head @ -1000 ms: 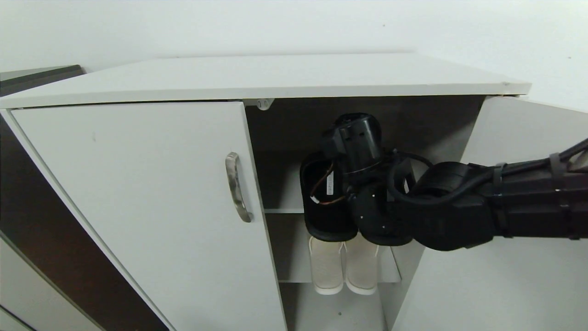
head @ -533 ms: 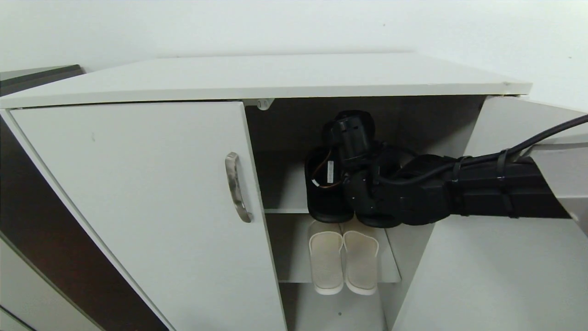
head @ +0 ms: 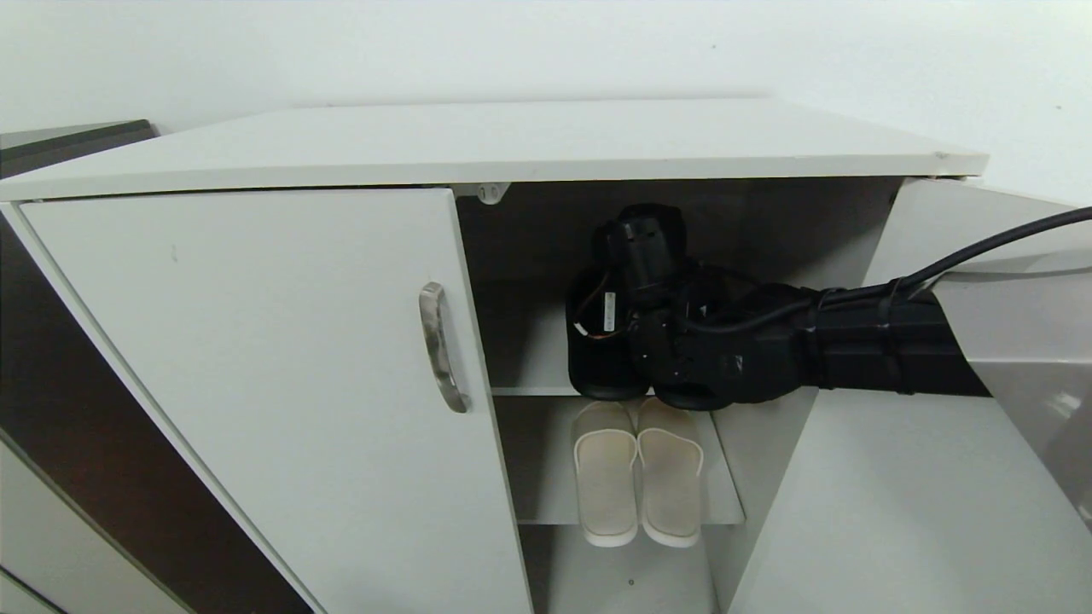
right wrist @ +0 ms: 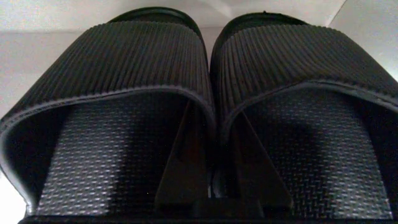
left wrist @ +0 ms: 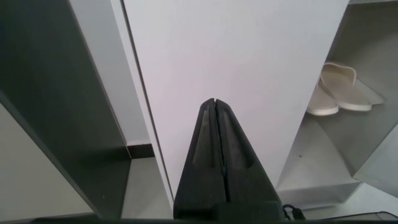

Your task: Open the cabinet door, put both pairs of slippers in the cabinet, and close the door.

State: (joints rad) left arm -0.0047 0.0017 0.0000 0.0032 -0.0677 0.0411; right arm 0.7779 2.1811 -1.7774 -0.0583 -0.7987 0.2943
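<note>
Black slippers [head: 597,362] sit on the upper shelf [head: 529,362] of the cabinet [head: 512,145], half hidden by the right arm. That arm's wrist camera shows the right gripper [right wrist: 216,117] pinching their two inner sides together. Below, the white slippers [head: 637,473] lie on the lower shelf [head: 537,477]. The left gripper [left wrist: 214,103], fingers pressed together and empty, hangs near the closed left door [head: 256,358]. The right door [head: 896,503] stands open. Two pairs, two doors.

Gripper: our left gripper [left wrist: 215,102] has its two dark fingers pressed flat together, with nothing between them.
Door: a plain white door [left wrist: 236,56] stands just beyond our fingertips; we cannot tell if they touch.
Slippers: a white pair of slippers [left wrist: 339,87] lies side by side on a grey shelf [left wrist: 357,127] inside the cabinet [left wrist: 317,171], past the door's edge.
</note>
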